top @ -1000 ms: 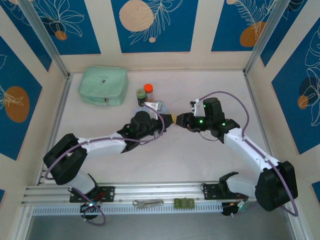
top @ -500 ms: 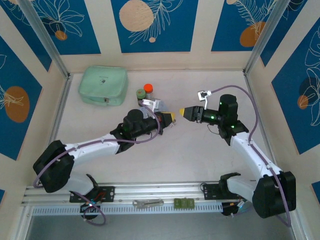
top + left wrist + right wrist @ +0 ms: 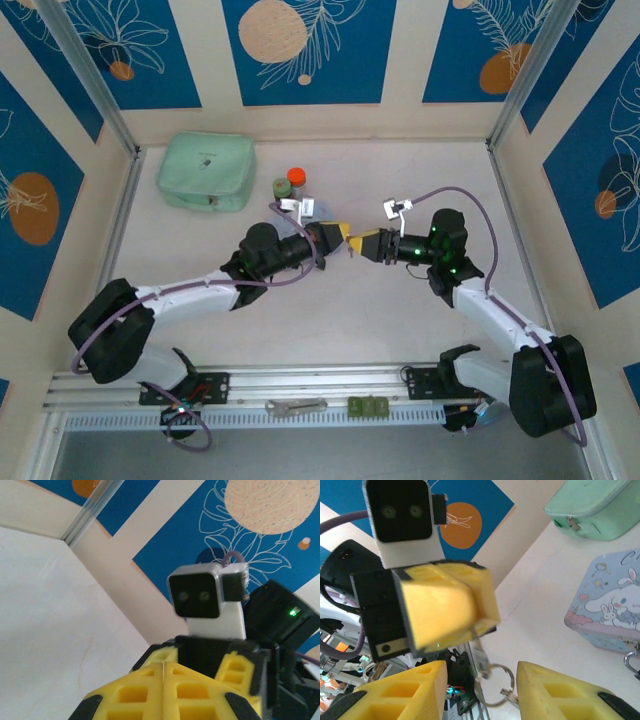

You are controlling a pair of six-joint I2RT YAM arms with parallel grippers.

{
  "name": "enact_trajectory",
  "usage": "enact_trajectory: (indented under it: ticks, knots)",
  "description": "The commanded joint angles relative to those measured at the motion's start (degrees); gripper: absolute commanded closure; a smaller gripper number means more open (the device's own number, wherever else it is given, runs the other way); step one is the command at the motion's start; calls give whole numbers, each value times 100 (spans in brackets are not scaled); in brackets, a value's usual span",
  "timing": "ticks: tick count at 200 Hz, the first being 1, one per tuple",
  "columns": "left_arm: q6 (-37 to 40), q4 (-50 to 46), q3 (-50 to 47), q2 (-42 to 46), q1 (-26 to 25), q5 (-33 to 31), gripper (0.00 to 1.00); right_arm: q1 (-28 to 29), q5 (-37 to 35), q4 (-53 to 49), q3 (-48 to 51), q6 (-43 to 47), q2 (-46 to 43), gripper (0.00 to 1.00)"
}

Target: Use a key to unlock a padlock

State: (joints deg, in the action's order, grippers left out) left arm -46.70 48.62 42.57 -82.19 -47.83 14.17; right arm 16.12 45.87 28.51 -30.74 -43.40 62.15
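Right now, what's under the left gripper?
A thin silver key and ring hang below the left gripper, inside the open right gripper. The key's top is hidden in the left's closed grip.

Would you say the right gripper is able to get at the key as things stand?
Probably yes: the key hangs from the shut left gripper, between the open jaws of the right gripper, with nothing in the way.
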Motion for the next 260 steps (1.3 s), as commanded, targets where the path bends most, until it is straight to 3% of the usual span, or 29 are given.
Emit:
enact_trajectory:
  ticks: [1, 113, 132, 141, 169, 176, 192, 205, 232, 260]
  knots:
    - [-195, 532, -47, -76, 55, 156, 100, 56, -16, 482, 49, -185, -32, 59]
    - [-744, 1413, -333, -384, 41, -332, 100, 179, -95, 1249, 122, -693, 401, 81]
    - [-817, 1504, -435, -383, 30, -515, 100, 172, -129, 1256, 124, -688, 425, 89]
    - [-870, 1580, -476, -408, 33, -568, 100, 159, -163, 1245, 117, -688, 429, 100]
    - [-1041, 1804, -514, -515, 27, -545, 100, 105, -283, 1171, 128, -676, 423, 100]
    - [-1047, 1772, -504, -522, 28, -517, 85, 70, -297, 1067, 107, -641, 416, 100]
    - [-994, 1598, -527, -488, 27, -528, 37, -36, -289, 769, 59, -546, 381, 100]
    - [-823, 1263, -597, -336, 33, -666, 15, -140, -271, 343, -23, -396, 336, 100]
    - [-28, -357, -744, 420, 54, -1326, 12, -316, -565, -1332, -320, 407, 56, 100]
    - [393, -2483, -684, 1060, 55, -2185, 22, -425, -1027, -2685, -560, 1079, -141, 100]
